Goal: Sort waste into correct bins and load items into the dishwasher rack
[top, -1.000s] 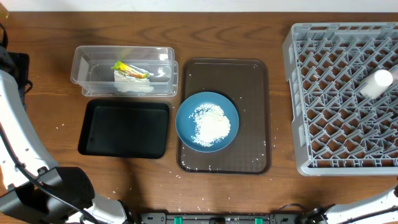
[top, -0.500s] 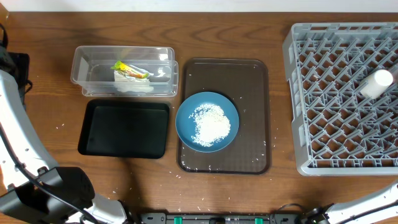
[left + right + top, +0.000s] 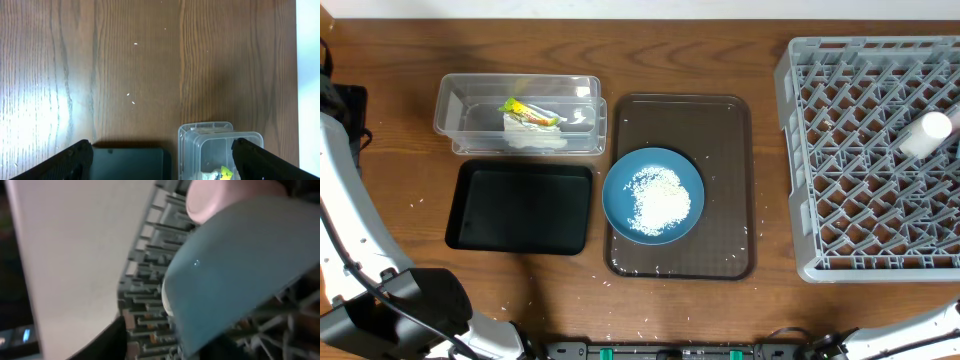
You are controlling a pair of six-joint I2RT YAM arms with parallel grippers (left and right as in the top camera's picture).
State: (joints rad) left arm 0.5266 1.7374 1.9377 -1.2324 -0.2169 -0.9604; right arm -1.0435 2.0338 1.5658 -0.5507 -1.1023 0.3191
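Observation:
The clear tub [image 3: 460, 95] holds the yellow-green wrapper [image 3: 528, 110] and white paper [image 3: 535, 137]. The black tray [image 3: 520, 210] lies in front of it. The dark-blue dish [image 3: 620, 185] carries a heap of rice [image 3: 660, 198]. The grey rack [image 3: 860, 160] holds a whitish cup [image 3: 926, 134]. My left gripper [image 3: 161, 149] is open and empty above the ends of the tub [image 3: 220, 150] and the black tray [image 3: 127, 162]. My right gripper [image 3: 175, 345] is over the rack [image 3: 145, 305], opening at the light-blue bowl [image 3: 240, 265], next to a pink cup [image 3: 220, 197]. Chopsticks are out of view.
The dish sits on a larger brown serving tray [image 3: 725, 130] in the middle. Loose rice grains are scattered on that tray and on the wooden table [image 3: 380, 150]. The rack runs past the right edge of the overhead view, and the right gripper is outside it.

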